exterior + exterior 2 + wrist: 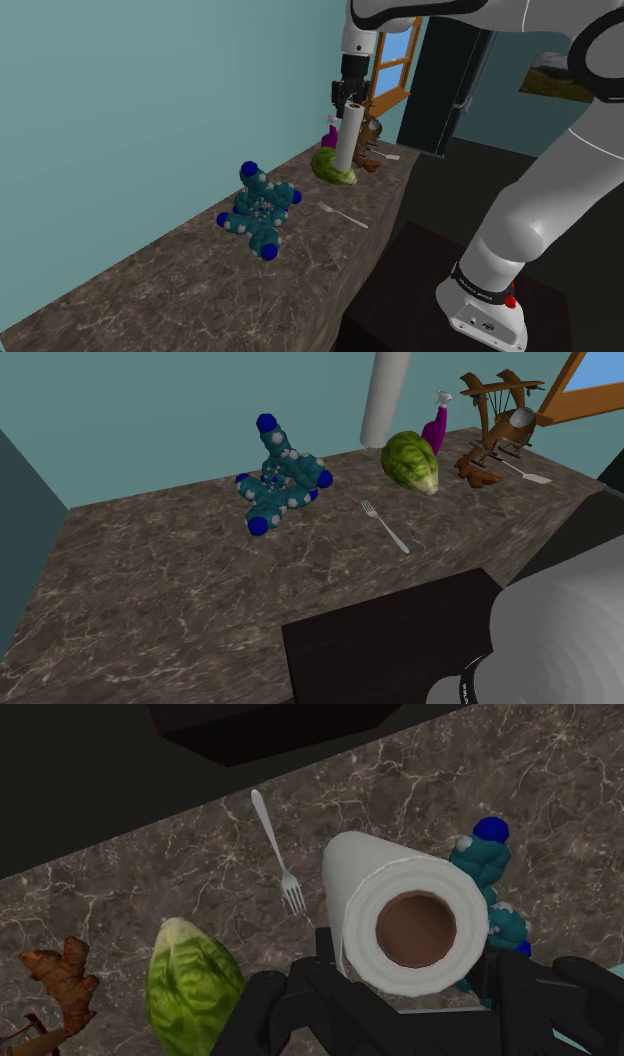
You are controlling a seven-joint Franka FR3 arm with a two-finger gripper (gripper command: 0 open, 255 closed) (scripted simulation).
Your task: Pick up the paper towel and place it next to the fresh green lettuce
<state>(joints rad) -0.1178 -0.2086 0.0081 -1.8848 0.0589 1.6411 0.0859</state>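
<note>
Over the far end of the marbled counter [150, 290], the jaws are closed on the top of a white paper towel roll [351, 135] and hold it upright. Its lower end is just beside the green lettuce [328, 166], on the second exterior view's left of it; whether it touches the counter cannot be told. A silver fork [343, 214] lies nearer, a teal-and-blue beaded toy [258, 210] further left. A purple spray bottle [435, 427] stands behind the lettuce.

Nothing legible anywhere; the black band [478, 287] low on the arm [520, 200] bears white lettering (too small to read).
</note>
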